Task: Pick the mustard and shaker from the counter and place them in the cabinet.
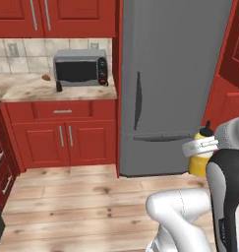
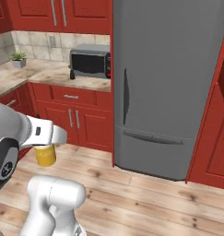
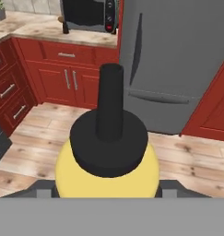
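Note:
My gripper (image 1: 200, 146) is shut on the mustard (image 1: 199, 163), a yellow squeeze bottle with a dark pointed cap, held upright above the wood floor in front of the fridge. From the right base, the gripper (image 2: 46, 137) clamps the bottle (image 2: 45, 156) near its top. The hand view looks down on the mustard's black cap (image 3: 109, 138). The small black shaker (image 1: 58, 86) (image 2: 72, 73) (image 3: 65, 27) stands on the marbled counter (image 1: 22, 91) at the microwave's left corner, far from the gripper. The red cabinet (image 1: 229, 93) (image 2: 210, 138) rises right of the fridge; its shelves are hidden.
A grey fridge (image 1: 165, 83) stands straight ahead, a black and silver microwave (image 1: 80, 70) sits on the counter to its left, and a brown lump (image 1: 46, 77) lies beside it. A small potted plant (image 2: 19, 59) stands far left. Open wood floor (image 1: 81, 197) lies between me and the units.

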You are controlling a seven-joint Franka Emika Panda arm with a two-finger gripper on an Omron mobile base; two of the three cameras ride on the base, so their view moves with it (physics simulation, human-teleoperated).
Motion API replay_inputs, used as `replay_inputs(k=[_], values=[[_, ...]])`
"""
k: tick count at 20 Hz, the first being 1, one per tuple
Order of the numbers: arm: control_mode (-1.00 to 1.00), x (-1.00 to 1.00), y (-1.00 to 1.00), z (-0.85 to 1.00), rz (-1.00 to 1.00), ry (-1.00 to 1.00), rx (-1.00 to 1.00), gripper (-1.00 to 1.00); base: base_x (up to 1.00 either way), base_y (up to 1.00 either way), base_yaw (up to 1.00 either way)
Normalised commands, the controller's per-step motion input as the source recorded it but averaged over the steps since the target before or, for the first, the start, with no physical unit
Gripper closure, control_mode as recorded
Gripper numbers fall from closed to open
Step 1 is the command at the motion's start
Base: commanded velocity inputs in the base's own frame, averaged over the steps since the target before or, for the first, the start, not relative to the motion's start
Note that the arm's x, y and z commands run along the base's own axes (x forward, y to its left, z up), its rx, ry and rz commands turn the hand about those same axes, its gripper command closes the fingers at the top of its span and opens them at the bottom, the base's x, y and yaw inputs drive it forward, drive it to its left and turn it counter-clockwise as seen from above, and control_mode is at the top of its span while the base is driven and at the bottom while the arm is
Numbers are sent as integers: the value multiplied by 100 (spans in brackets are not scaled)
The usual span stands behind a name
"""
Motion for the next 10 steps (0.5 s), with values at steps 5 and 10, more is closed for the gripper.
replay_inputs(k=[5,10], values=[[100,0,0,0,0,0,0,100,-24,-97,0],[100,0,0,0,0,0,0,100,-28,-99,0]])
